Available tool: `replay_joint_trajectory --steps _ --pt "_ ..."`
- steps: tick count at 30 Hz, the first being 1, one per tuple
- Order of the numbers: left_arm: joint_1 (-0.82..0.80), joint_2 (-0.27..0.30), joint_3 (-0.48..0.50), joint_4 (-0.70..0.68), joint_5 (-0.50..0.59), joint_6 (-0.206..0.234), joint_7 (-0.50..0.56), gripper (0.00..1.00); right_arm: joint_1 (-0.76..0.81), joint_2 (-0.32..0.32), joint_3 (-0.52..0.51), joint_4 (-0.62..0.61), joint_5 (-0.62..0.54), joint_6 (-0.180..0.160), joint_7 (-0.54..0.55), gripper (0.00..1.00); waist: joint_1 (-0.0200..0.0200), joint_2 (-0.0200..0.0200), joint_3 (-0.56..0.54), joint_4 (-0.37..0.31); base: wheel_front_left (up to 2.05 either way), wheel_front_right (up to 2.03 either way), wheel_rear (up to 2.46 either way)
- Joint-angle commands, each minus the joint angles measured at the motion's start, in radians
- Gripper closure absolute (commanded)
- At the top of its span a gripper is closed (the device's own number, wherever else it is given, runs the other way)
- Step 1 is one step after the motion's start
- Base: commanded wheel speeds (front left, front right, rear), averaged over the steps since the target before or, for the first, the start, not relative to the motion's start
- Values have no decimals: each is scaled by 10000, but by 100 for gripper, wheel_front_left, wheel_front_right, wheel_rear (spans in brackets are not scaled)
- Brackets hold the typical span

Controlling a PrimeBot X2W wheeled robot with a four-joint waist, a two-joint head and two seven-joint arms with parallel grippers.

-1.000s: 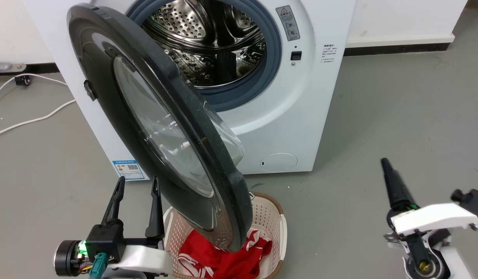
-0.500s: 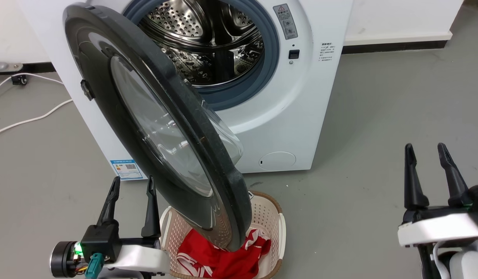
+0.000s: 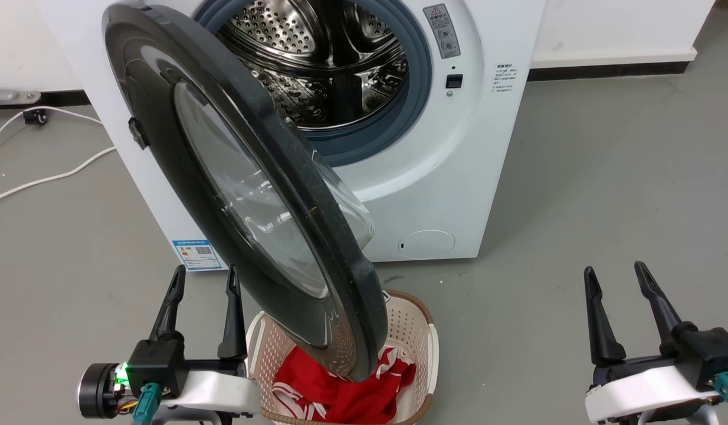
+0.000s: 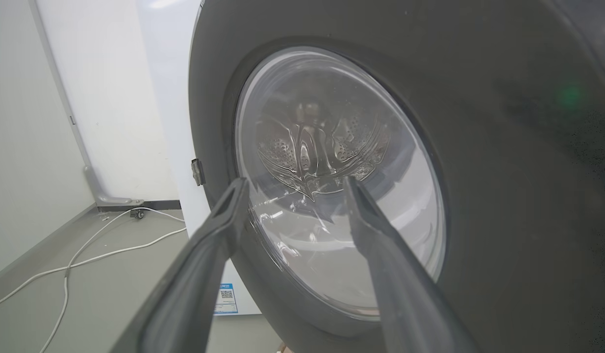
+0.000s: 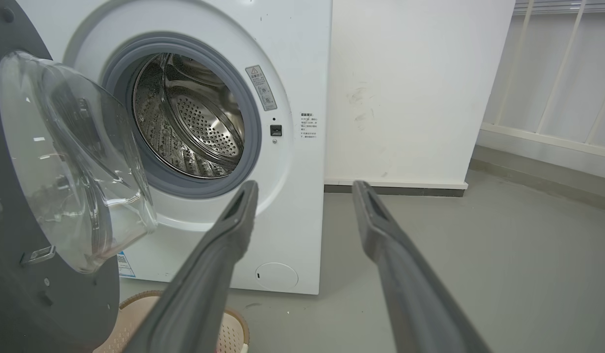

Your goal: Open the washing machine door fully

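**Door wide open, right arm drawn back**

The washing machine door [image 3: 246, 195] hangs far out from the white washing machine [image 3: 458, 177], above a beige laundry basket [image 3: 428, 345], unmoved since a second ago. The right gripper [image 3: 613, 268], earlier turned side-on, now sits higher, fingers spread and empty, well apart from the door. The left gripper [image 3: 206, 270], also spread, waits beside it. The opening looks finished.

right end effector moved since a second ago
Yes. The dark two-fingered right end effector looks lower in the head view, farther from the white washing machine.
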Motion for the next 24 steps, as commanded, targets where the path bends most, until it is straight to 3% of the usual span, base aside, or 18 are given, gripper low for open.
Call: replay_joint_trajectory --steps 1,4,5,6,7,17,24 --pt "-53 -9 -36 -15 34 -48 -23 0 -14 40 3 65 103 -6 -82 0 0 0 -6 10 0 0 0" --pt "-68 -10 -54 -47 47 -47 -23 0 -92 40 -11 124 142 -6 -100 0 0 0 -7 24 0 0 0" --pt "-78 -9 -58 -60 44 -58 -23 16 -112 40 -9 143 147 -6 -101 0 0 0 -5 28 0 0 0" --pt "-83 -11 -71 -70 37 -72 -23 88 -126 40 -5 153 161 -6 -108 0 0 0 -3 30 0 0 0" --pt "-84 -12 -84 -78 22 -100 -23 100 -145 40 1 164 166 -6 -121 0 0 0 1 31 0 0 0" --pt "-192 -17 34 -375 -107 -74 -23 100 -261 42 21 310 359 -6 -148 0 0 0 65 12 0 0 0" --pt "-632 -19 159 -1894 -122 95 -23 100 -338 41 -20 412 531 -6 -179 0 0 0 126 47 0 0 0"
